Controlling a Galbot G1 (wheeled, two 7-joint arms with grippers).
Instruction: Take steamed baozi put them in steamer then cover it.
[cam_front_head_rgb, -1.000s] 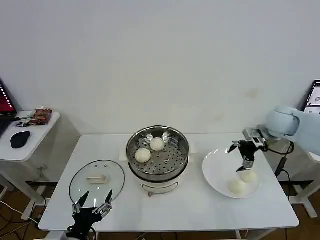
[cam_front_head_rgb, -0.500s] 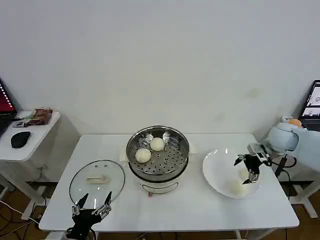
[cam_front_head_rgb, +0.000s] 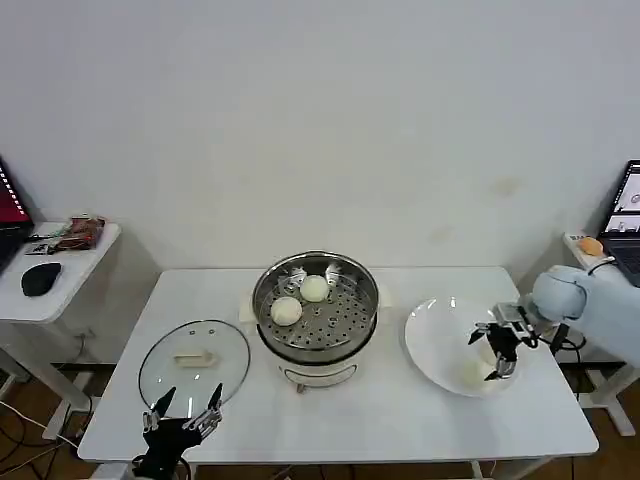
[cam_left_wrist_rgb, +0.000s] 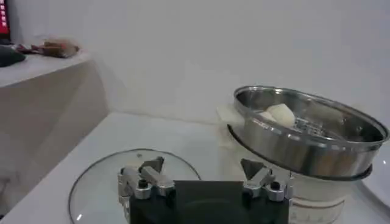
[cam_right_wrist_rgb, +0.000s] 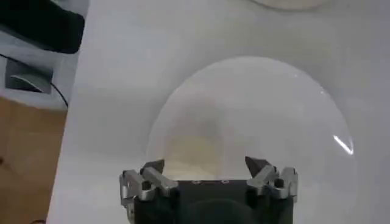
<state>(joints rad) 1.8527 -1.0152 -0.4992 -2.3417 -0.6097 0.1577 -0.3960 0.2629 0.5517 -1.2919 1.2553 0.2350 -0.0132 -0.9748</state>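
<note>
Step in hand: right gripper (cam_front_head_rgb: 497, 352) low over white plate (cam_front_head_rgb: 430, 345), fingers spread, nothing held, reaching for remaining baozi (cam_front_head_rgb: 470, 373) (pale against plate, count unclear). Two baozi (cam_front_head_rgb: 287, 311) already in steamer (cam_front_head_rgb: 315, 305) mid-table. Cover (cam_front_head_rgb: 194, 360) lies flat beside steamer. Left gripper (cam_front_head_rgb: 183, 420) parked open near cover. Next move likely: close on bun, carry to steamer. No readable writing anywhere.

Right arm working, left arm parked.
Right claw (cam_front_head_rgb: 497, 355) reaches in from the right side, pale forearm bent at the wrist, fingers pointing down and spread apart; wrist view (cam_right_wrist_rgb: 208, 172) confirms a wide gap between tips. Left claw (cam_front_head_rgb: 183, 410) hangs raised at the near left, fingers up, spread (cam_left_wrist_rgb: 203, 173).
</note>
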